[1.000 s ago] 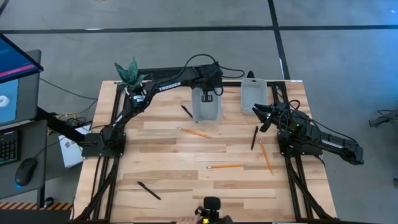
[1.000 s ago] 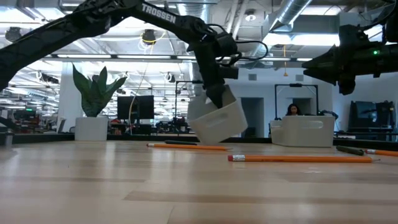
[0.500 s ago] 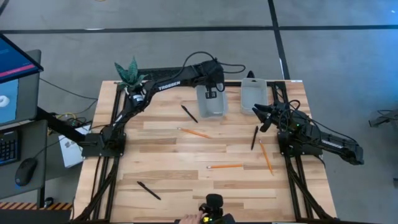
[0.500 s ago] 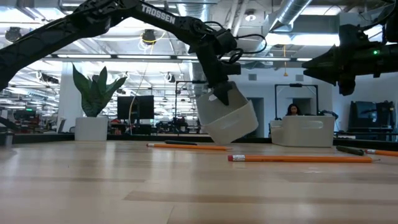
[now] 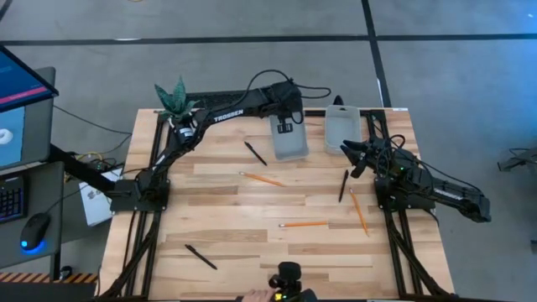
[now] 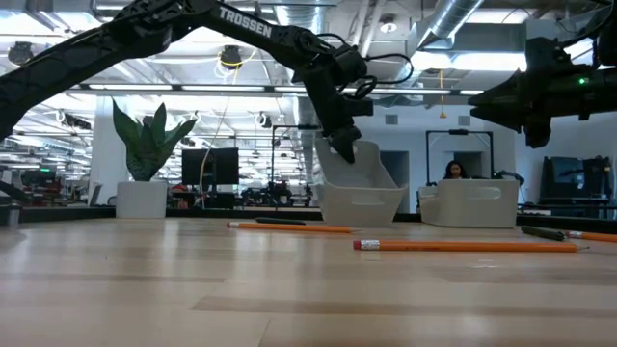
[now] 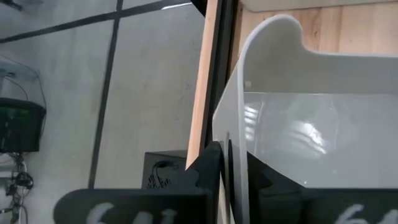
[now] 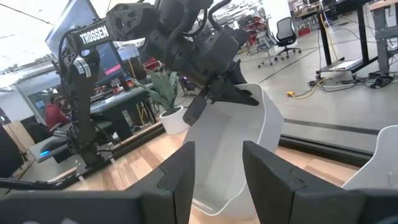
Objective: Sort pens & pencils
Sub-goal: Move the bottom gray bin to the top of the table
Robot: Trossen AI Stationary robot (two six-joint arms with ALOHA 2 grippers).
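Setting the near bin (image 5: 286, 138) down flat is the step in hand, and it goes best if the left gripper (image 5: 285, 126) lets the base settle fully on the table (image 5: 226, 210) before letting go of the rim.

High view: the left gripper is pinched shut on the near bin's back wall. A second bin (image 5: 341, 128) sits just beside it, toward the right arm. Both look empty. One of the pens (image 5: 255, 153) lies just beside the near bin; the pencils (image 5: 304, 225) and the other pens lie scattered well apart from it. The right gripper (image 5: 354, 157) hovers near the second bin, fingers parted, holding nothing.

Low view: the near bin (image 6: 359, 198) is held tilted by the left gripper, a pencil (image 6: 465, 246) lying in front.

Left wrist view: the dark fingers (image 7: 208, 171) clamp the thin white wall; nothing shows inside.

Right wrist view: the spread fingers (image 8: 179, 177) point at the near bin, whose inside looks bare.
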